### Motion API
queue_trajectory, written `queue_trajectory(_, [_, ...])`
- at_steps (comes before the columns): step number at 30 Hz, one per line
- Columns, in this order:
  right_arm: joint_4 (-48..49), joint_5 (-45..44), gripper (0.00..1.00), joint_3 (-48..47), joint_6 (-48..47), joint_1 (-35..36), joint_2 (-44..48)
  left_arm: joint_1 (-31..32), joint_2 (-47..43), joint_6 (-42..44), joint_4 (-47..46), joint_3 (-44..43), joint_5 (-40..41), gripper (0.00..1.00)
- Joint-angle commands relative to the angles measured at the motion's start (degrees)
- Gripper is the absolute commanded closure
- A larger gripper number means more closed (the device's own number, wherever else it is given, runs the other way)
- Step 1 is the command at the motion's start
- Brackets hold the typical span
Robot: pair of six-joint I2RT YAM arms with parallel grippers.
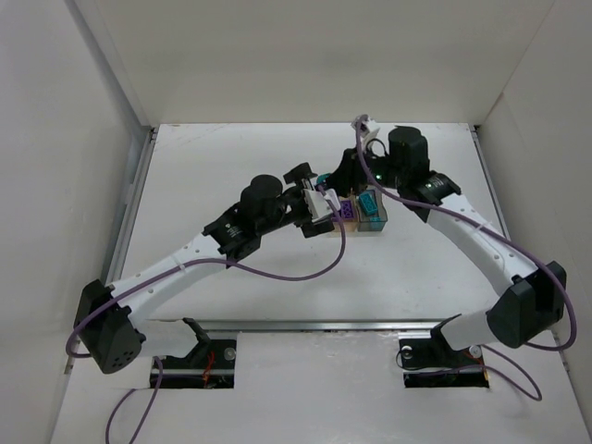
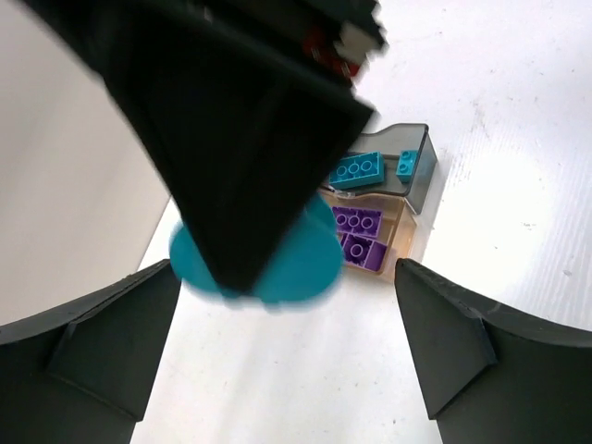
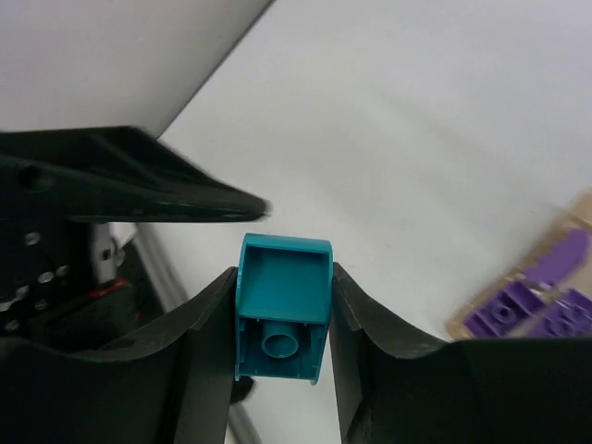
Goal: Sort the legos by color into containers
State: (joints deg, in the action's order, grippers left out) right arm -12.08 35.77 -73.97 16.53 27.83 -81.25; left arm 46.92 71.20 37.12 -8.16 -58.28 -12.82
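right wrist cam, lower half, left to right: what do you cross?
Gripper finger → teal lego, pinched → second gripper finger → purple legos in the amber bin.

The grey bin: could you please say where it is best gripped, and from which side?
Probably the free short end wall of the grey bin, from above, one finger inside, one outside: its top is open, the amber bin flanks one long side, the right claw covers the other end.
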Motion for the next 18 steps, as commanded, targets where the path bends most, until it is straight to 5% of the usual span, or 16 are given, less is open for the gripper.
queue_trajectory(1, [-1.35,-7.45,1.00,0.41,0.08,-3.83,3.46,0.19,-1.24,-2.49,-0.37,-0.87,1.12,0.00])
queue_trajectory(13, [-13.15,-38.13,1.00,3.57,-6.78,-9.47,-2.32,0.19,-2.82,-4.08,2.97,2.03,3.94,0.00])
queue_trajectory(17, [-13.24,-36.49,0.79,4.72,-7.39,-9.99,-5.49,0.19,-3.35,-4.08,2.98,2.03,4.47,0.00])
queue_trajectory(18, [-12.63,-36.47,0.59,4.72,-7.39,-9.99,-6.02,0.19,-3.35,-4.08,2.98,2.03,4.47,0.00])
